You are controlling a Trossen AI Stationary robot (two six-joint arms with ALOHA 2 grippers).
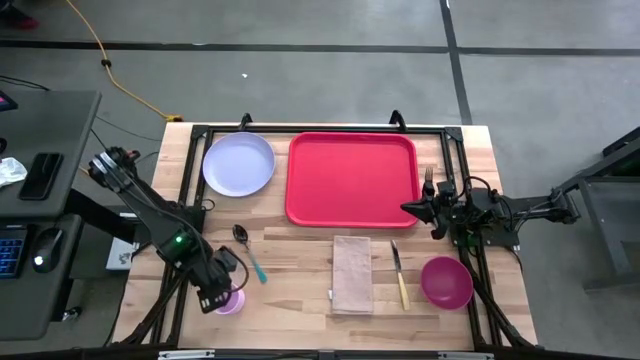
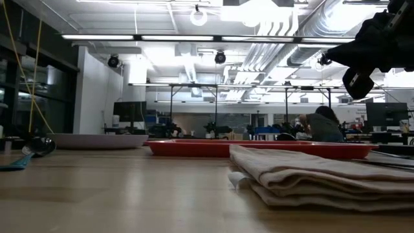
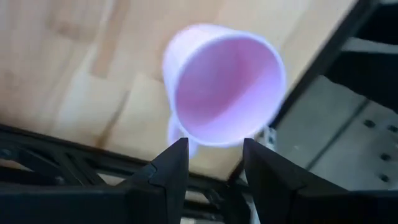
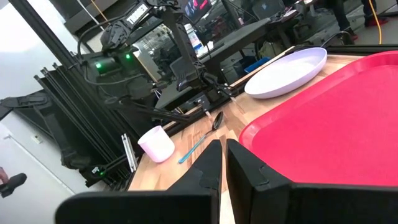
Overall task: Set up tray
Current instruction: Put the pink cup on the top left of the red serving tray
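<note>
The tray [image 1: 352,178] lies flat at the bench's [image 1: 300,270] far middle in the high view, with the right gripper [image 1: 412,208] at its right edge and the left gripper [image 1: 222,296] over a pink cup [image 1: 231,303] at the near left corner. The left wrist view shows that arm's jaws parted just beside the cup [image 3: 224,84], not gripping it. The right wrist view shows that arm's jaws nearly closed, holding nothing, beside the tray [image 4: 329,124].

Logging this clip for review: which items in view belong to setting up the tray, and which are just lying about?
For the job:
tray
lavender plate
magenta bowl
pink cup
spoon
knife
fork
tan napkin
left gripper, open, at the cup
right gripper, at the tray's edge

Lying about:
keyboard
computer mouse
yellow cable
</note>
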